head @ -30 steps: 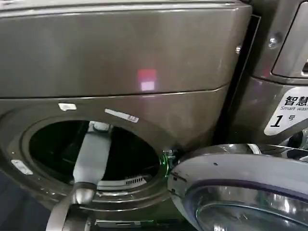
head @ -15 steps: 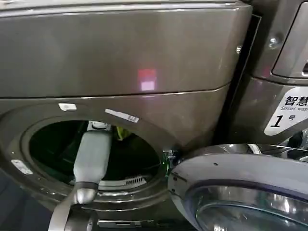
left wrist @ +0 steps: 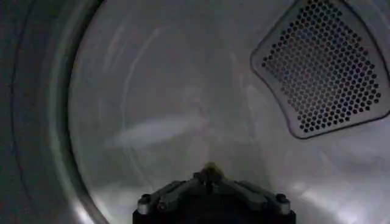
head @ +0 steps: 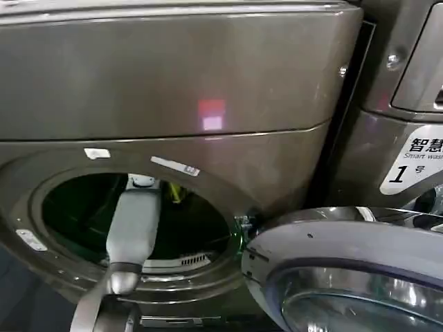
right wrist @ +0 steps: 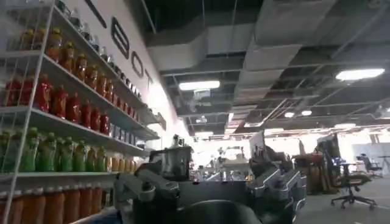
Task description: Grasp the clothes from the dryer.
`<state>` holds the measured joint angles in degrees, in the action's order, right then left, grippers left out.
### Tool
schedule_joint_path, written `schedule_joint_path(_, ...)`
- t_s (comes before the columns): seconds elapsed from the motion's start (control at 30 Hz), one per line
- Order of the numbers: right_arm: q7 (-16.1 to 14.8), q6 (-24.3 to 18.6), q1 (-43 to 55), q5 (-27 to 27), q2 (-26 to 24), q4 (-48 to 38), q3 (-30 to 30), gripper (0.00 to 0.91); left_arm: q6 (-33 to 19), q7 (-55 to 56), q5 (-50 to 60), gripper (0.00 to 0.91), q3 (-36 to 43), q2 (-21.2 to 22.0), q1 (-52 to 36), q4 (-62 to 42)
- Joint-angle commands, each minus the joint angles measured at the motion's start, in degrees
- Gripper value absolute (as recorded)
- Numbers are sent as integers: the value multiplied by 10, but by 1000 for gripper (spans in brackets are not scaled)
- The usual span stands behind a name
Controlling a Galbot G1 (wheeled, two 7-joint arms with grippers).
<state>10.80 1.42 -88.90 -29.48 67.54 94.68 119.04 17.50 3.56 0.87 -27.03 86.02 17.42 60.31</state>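
Now the left gripper (left wrist: 210,173) reaches deep inside the dryer (head: 208,83) drum, fingers pinched together on a sliver of yellow-green clothes (head: 174,192); the right gripper's (right wrist: 207,189) grip I cannot tell.

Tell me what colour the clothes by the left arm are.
Yellow-green: a sliver of the clothes shows inside the dryer, clearest in the head view.

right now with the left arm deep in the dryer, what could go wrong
The left gripper has its jaws closed on just a sliver of the clothes; so thin a pinch may slip during withdrawal. The arm passes close under the upper rim of the dryer mouth, where trailing fabric could snag. The open door beside it might catch the load. The right gripper idles, facing the room.
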Motion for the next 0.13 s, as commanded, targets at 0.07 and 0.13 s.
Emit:
schedule_joint_path(0.07, 3, 6, -1, 6, 0, -1, 4, 907, 2, -2, -6, 0, 2, -1, 2, 2)
schedule_joint_path(0.13, 2, 6, -2, 6, 0, -2, 6, 907, 2, -4, -6, 0, 2, 0, 3, 1)
